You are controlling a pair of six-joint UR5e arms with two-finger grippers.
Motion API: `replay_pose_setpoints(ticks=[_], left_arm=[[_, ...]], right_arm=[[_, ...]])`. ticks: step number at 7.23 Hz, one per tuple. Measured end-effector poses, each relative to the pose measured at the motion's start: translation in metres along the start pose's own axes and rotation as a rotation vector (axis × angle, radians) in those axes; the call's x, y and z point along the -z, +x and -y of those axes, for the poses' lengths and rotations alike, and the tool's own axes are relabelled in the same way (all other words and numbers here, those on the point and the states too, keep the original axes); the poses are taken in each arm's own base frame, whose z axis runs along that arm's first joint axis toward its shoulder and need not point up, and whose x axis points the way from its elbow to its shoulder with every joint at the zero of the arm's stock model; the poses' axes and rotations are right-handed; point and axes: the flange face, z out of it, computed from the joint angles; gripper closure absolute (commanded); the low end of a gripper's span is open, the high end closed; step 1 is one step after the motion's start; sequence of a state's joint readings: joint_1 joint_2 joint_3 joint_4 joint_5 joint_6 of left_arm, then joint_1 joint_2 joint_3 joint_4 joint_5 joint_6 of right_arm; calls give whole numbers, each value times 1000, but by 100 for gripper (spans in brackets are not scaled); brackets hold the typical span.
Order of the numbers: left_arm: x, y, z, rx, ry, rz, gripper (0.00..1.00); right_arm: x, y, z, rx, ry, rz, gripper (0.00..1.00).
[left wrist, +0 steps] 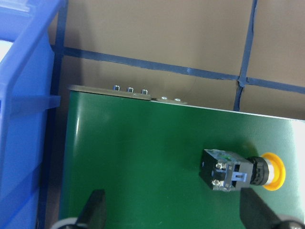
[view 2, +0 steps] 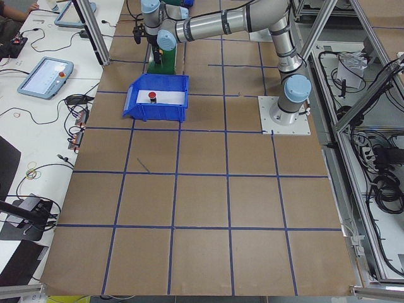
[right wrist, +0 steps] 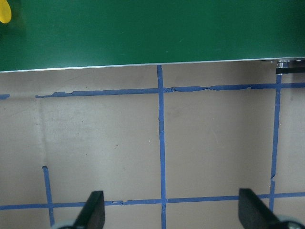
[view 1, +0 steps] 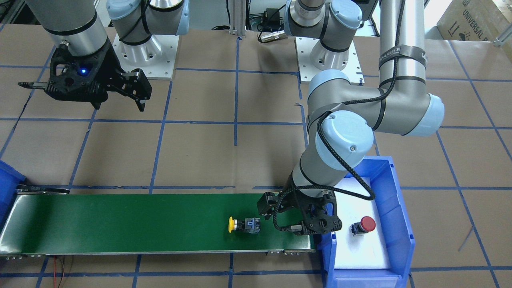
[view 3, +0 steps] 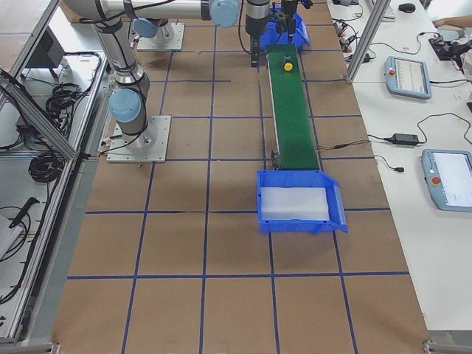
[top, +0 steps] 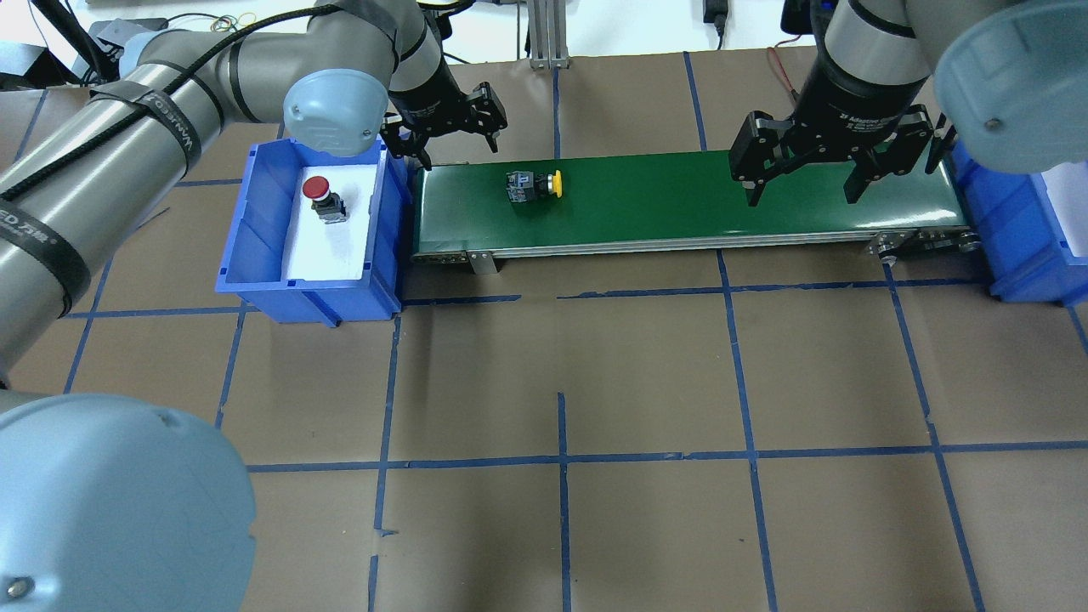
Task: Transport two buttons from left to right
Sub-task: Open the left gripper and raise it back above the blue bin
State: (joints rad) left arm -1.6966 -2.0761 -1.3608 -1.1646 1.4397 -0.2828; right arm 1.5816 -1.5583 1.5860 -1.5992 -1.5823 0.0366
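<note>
**A:** Green belt (top: 680, 200) across the table, I'm told. What is on it?

**B:** One yellow button (top: 534, 184). It lies on its side near the belt's left end, with its cap pointing along the belt toward the right end. The red button (top: 323, 197) rests on white padding in a blue bin (top: 255, 221) butted against that same left end. It is upright.

**A:** And the grippers?

**B:** The left gripper (top: 457, 149) hangs over the belt's left end, between the bin and the yellow button. Its jaws are spread and it holds nothing. The right gripper (top: 802, 197) hovers high beside the belt's right part, on the robot's side of it, with its jaws also apart and empty.

**A:** So which step is this?

**B:** My guess is that one button is already on the belt and the red one is not yet fetched. To do that well, the left gripper should lift clear of the bin wall nearest the belt before crossing it. It should then close on the dark body under the red cap, since the rounded cap looks likely to slip. Last, it should set the button low on the belt, apart from the yellow one, so neither rolls.
</note>
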Motion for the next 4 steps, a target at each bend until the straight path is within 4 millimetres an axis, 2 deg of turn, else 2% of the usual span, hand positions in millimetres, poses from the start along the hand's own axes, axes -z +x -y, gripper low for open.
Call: replay_pose_setpoints(ticks=[2,4], left_arm=[[37,-10,-4,-48,18,31,0],[86,-46,-13,-94,3,85,0]], right_arm=[[-1,0,0,1,0,2,0],[-1,0,0,1,-1,3,0]])
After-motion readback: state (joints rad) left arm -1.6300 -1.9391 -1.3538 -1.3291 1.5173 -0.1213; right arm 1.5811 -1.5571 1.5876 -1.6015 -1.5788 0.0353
